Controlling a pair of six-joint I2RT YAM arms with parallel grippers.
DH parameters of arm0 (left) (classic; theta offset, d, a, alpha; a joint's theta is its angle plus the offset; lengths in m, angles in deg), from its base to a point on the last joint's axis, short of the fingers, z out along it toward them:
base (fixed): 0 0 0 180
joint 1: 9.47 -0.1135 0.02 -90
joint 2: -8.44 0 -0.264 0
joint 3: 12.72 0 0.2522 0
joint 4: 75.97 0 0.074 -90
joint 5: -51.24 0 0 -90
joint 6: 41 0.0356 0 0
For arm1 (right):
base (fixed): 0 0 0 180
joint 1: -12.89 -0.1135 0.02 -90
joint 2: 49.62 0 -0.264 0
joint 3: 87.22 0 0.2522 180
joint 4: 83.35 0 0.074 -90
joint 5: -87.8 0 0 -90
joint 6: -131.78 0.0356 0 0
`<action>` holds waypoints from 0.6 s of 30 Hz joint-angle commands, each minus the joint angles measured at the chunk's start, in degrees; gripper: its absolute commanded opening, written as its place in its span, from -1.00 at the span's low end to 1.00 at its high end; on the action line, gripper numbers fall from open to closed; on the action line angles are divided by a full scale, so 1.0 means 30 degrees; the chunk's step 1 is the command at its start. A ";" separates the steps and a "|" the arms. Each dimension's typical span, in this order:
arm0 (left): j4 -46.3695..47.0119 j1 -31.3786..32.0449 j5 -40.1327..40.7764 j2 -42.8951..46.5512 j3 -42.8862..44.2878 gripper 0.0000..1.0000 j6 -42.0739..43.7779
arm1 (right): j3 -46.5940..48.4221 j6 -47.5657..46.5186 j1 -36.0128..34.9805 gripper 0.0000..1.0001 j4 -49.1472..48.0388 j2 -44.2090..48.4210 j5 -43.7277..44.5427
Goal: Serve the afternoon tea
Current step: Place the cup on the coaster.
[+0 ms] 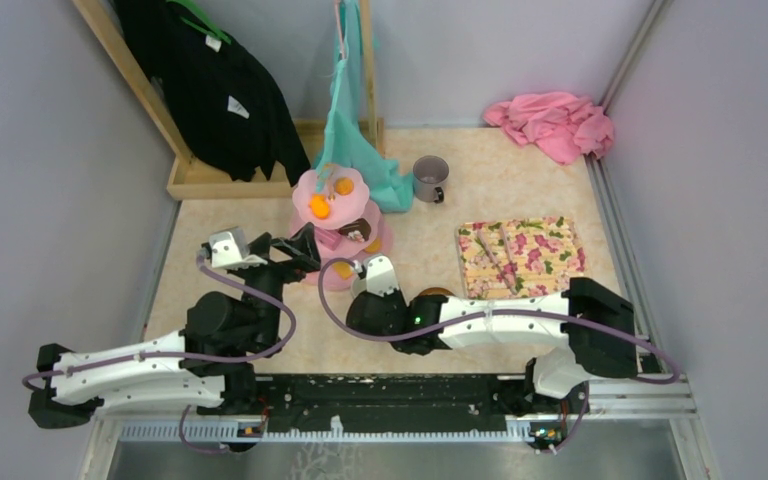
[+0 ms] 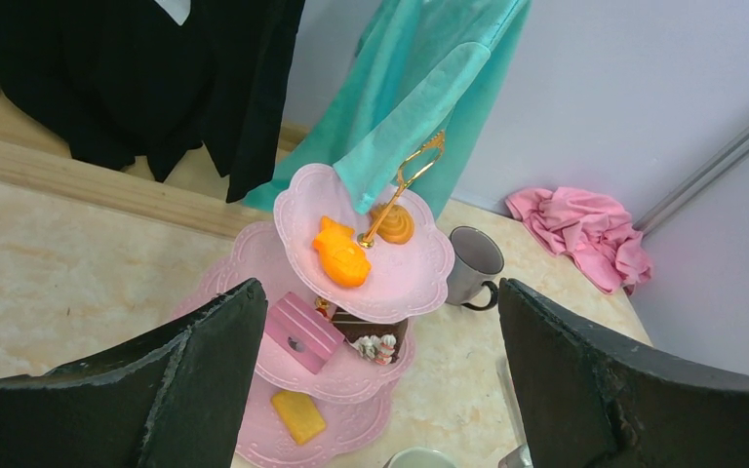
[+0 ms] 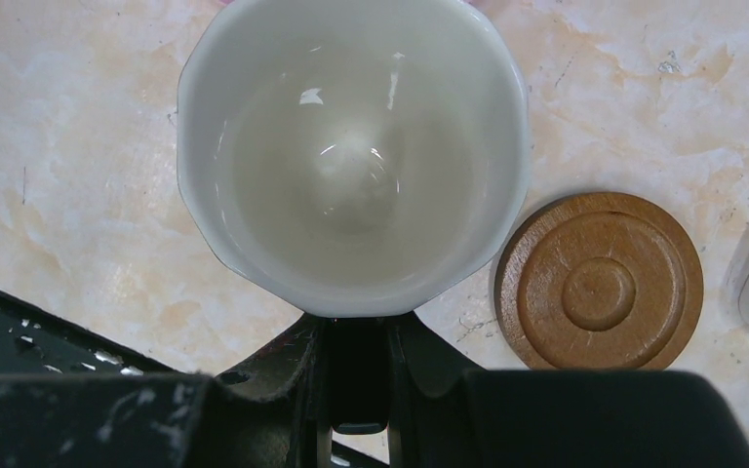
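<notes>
Only at right wrist: right gripper (image 3: 351, 336) clamped on the dark handle of the white-lined mug (image 3: 351, 166); ridged wooden brown disc (image 3: 600, 283) just beside it.
Only at left wrist: left gripper (image 2: 380, 302) spread wide, empty, facing the scalloped pink stand (image 2: 419, 283); orange cake (image 2: 341, 252) on the top tier.
Surface: pale marbled table (image 3: 88, 146).
Room: lilac walls (image 1: 20, 150).

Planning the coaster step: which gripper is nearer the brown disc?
Right. The right gripper, holding the mug by its handle, is just beside the brown disc; the left gripper, open, is past the pink stand.

Overhead and left-wrist views of stand (image 1: 308, 188)
</notes>
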 commanded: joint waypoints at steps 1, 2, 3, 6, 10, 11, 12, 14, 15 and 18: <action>0.0297 -0.0100 -0.0126 0.0009 -0.0093 0.86 -0.0065 | 0.0370 -0.0178 0.0101 -1.00 -0.1849 0.0133 0.0779; 0.0281 -0.0113 -0.0135 0.0009 -0.0107 0.86 -0.0054 | 0.0353 -0.0186 0.0101 -1.00 -0.1849 0.0106 0.0785; 0.0294 -0.0115 -0.0141 0.0009 -0.0138 0.86 -0.0064 | 0.0351 -0.0202 0.0115 -1.00 -0.1864 0.0080 0.0778; 0.0295 -0.0142 -0.0126 0.0025 -0.0176 0.86 -0.0069 | 0.0299 -0.0179 0.0158 -1.00 -0.1937 -0.0011 0.0774; 0.0269 -0.0173 -0.0157 0.0064 -0.0235 0.86 -0.0095 | 0.0170 -0.0140 0.0189 -1.00 -0.2074 -0.0021 0.0680; 0.0267 -0.0173 -0.0165 0.0067 -0.0246 0.86 -0.0124 | 0.0160 -0.0115 0.0189 -1.00 -0.2078 -0.0042 0.0666; 0.0241 -0.0173 -0.0170 0.0067 -0.0261 0.86 -0.0138 | 0.0130 -0.0079 0.0189 -1.00 -0.2090 -0.0044 0.0661; 0.0237 -0.0173 -0.0162 0.0068 -0.0293 0.86 -0.0171 | 0.0071 -0.0066 0.0189 -1.00 -0.2118 -0.0045 0.0624; 0.0237 -0.0173 -0.0162 0.0071 -0.0319 0.86 -0.0203 | 0.0009 -0.0047 0.0189 -1.00 -0.2124 -0.0045 0.0637; 0.0210 -0.0192 -0.0224 0.0068 -0.0350 0.86 -0.0284 | -0.0082 0.0039 0.0189 -1.00 -0.2155 -0.0074 0.0587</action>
